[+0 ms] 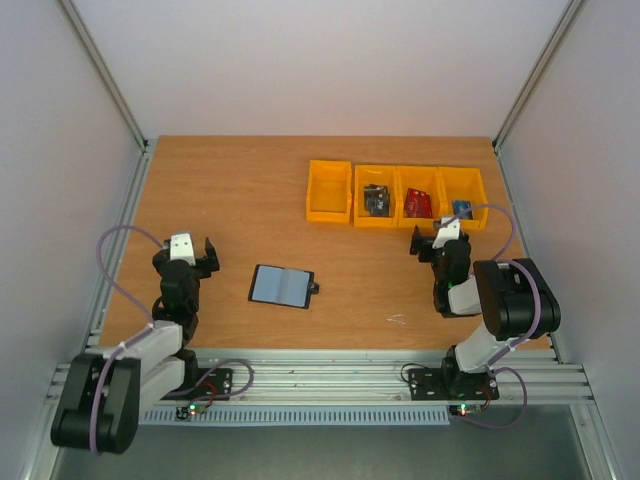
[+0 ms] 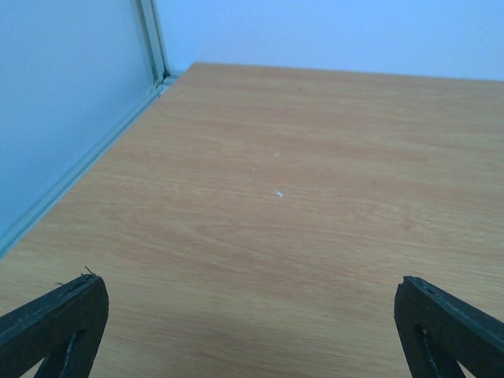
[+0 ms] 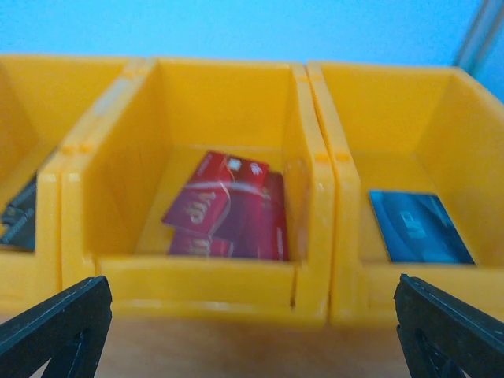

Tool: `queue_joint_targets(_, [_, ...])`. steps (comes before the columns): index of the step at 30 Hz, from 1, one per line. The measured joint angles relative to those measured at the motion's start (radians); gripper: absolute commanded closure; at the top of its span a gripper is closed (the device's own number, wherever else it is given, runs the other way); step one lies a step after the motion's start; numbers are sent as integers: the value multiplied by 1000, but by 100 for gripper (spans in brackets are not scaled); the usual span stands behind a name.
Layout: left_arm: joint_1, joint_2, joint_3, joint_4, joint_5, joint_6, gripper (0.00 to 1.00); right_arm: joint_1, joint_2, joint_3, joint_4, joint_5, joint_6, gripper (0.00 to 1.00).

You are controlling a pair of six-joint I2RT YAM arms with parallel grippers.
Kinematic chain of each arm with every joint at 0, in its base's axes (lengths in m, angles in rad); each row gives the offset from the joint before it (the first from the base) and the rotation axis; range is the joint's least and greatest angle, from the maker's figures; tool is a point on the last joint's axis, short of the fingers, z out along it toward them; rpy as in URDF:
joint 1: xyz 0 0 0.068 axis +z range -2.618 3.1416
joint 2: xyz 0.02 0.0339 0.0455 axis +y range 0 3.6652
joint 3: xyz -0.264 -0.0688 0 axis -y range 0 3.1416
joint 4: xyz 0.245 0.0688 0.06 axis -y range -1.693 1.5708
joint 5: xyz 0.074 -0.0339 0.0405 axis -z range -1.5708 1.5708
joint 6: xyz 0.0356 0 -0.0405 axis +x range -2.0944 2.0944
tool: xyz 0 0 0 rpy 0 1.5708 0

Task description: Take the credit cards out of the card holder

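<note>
Hovering at the bins, both grippers empty

I am holding my right gripper (image 3: 252,295) spread wide and gripping nothing, just in front of the yellow bins (image 3: 197,276). The red cards (image 3: 224,209) are lying straight ahead of its jaws, a blue card (image 3: 417,227) ahead to the right in the next bin, and dark cards (image 3: 20,216) at the far left. My left gripper (image 2: 248,298) is likewise standing wide over bare table (image 2: 276,197).

With the cards sitting in the bins, I am judging the step in hand to be clearing away. I am thinking it best to lift the right jaws straight up before swinging, so that no finger is catching a bin's front wall.

The card holder (image 1: 282,286) is lying open and flat between my grippers, right of the left jaws, left of and nearer me than the right ones. Its long axis is running across from one gripper toward the other, slightly slanted, and its little tab (image 1: 315,288) is pointing toward the right gripper. I am making out no card on its grey-blue faces
</note>
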Motion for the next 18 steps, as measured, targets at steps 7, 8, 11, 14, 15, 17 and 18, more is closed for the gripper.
queue_joint_targets(7, [26,362,222,75,52,-7,1,-117,-21,105,-124,-167,44,2])
queue_joint_targets(8, [27,404,246,94,74,-3,1,-129,-21,105,-138,-187,48,2])
queue_joint_targets(11, [27,489,270,135,161,30,1,-141,-21,110,-183,-235,56,1])
queue_joint_targets(14, [26,509,268,141,192,53,1,-141,-21,116,-205,-268,63,2])
queue_joint_targets(15, [26,511,269,143,188,53,1,-141,-21,117,-209,-273,64,1])
queue_joint_targets(17, [26,512,272,142,176,53,1,-142,-21,119,-219,-279,66,2])
queue_joint_targets(18, [26,513,273,144,172,53,1,-141,-21,119,-224,-282,67,2])
